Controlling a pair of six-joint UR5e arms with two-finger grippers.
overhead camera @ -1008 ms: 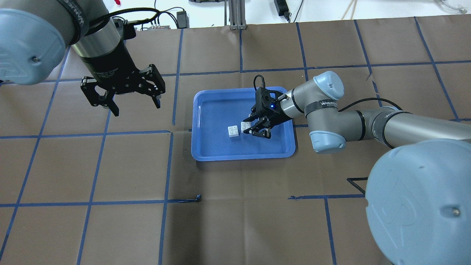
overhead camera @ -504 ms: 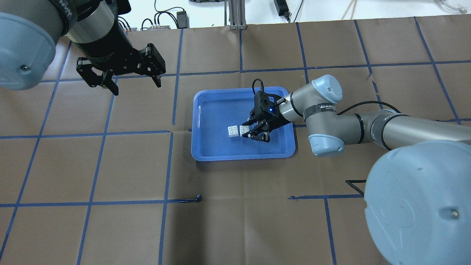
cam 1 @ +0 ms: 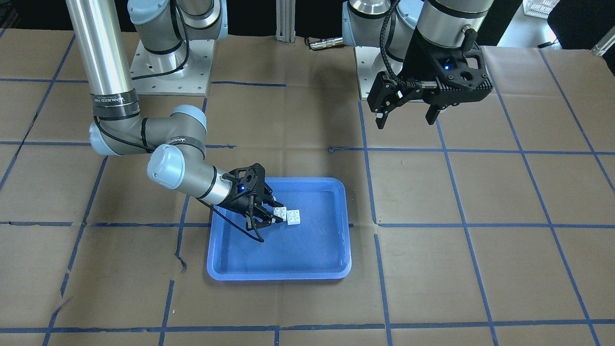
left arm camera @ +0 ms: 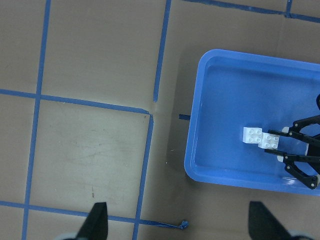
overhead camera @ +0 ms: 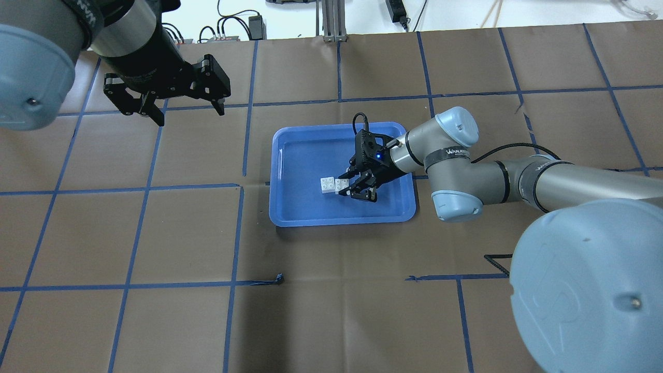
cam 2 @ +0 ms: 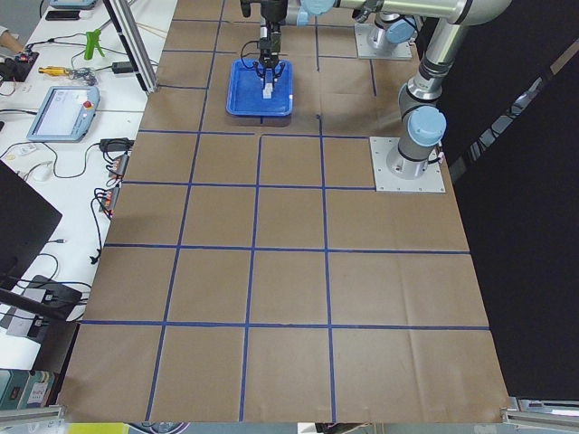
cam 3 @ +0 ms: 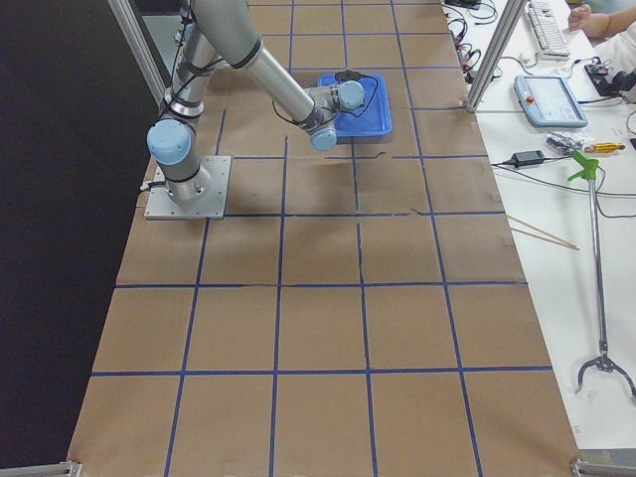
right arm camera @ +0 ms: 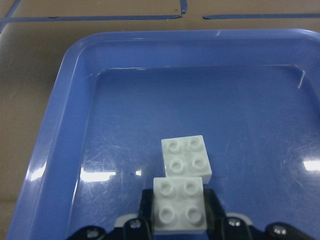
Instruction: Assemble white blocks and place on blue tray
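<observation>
The blue tray [overhead camera: 342,221] lies mid-table. One white block [overhead camera: 327,184] rests on the tray floor, studs up. My right gripper [overhead camera: 344,185] reaches low into the tray and is shut on the second white block [overhead camera: 341,185], held studs up against the first block's side. In the right wrist view the held block [right arm camera: 178,205] sits between the fingers, just in front of the free block [right arm camera: 186,157]. My left gripper [overhead camera: 190,115] hangs open and empty, high over the table to the tray's left and behind it.
Brown paper with blue tape grid lines covers the table [overhead camera: 331,311]. The tray's rim [cam 1: 278,276] is raised all round. In the front-facing view the left gripper [cam 1: 405,120] is near the robot's base plates [cam 1: 173,67].
My right gripper has carried its white block leftward until it sits against the other block. My left gripper has risen slightly, staying open in about the same place.
</observation>
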